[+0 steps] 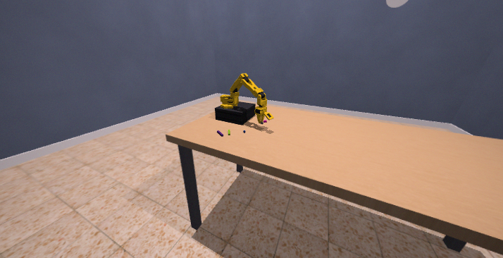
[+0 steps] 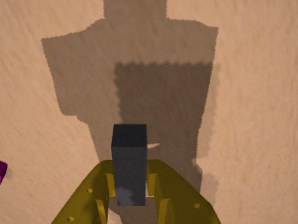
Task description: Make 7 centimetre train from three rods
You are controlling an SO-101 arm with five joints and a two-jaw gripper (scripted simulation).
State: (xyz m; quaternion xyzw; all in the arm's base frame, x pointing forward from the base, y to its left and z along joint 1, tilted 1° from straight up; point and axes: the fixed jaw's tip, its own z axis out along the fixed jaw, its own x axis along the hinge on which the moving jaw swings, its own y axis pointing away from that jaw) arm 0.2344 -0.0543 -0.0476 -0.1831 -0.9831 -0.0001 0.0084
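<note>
Blue-grey walls, tiled floor [image 1: 88, 200]; wooden table [image 1: 352, 158], dark legs.

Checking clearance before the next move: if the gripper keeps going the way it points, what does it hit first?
Likely the bare table top. The gripper, shut on the grey rod, points down at it; nothing else shows in that line.

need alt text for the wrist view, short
A yellow tool is shut on a grey rod that points away from the camera, above a tan table top darkened by the arm's shadow. A sliver of a magenta rod shows at the left edge.
</note>
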